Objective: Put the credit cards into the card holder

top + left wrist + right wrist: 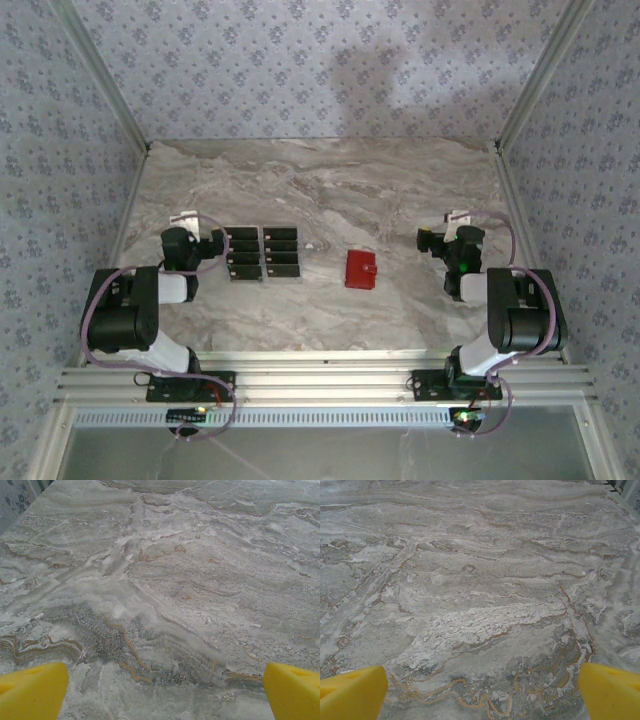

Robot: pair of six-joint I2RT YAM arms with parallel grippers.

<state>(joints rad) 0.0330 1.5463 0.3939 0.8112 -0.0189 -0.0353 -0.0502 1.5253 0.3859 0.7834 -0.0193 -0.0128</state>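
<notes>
Card print too small to read from above. Credit cards (pixel 263 254): black, pale-edged, two columns of four, left of centre on marble table (pixel 400 190), long axes left-right. Card holder (pixel 361 269): red, closed, mid-table, long axis near-far. Left gripper (pixel 162 692) and right gripper (pixel 482 692): yellow tips cropped at frame corners, jaws wide, holding nothing.

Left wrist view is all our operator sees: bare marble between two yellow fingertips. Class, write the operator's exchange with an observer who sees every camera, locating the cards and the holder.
Operator: Where are the credit cards?
Observer: From above, the credit cards lie in a tidy two-column block just right of your left gripper.
Operator: And the card holder?
Observer: The card holder, red, lies flat to the right of the cards, with a gap between them.
</notes>
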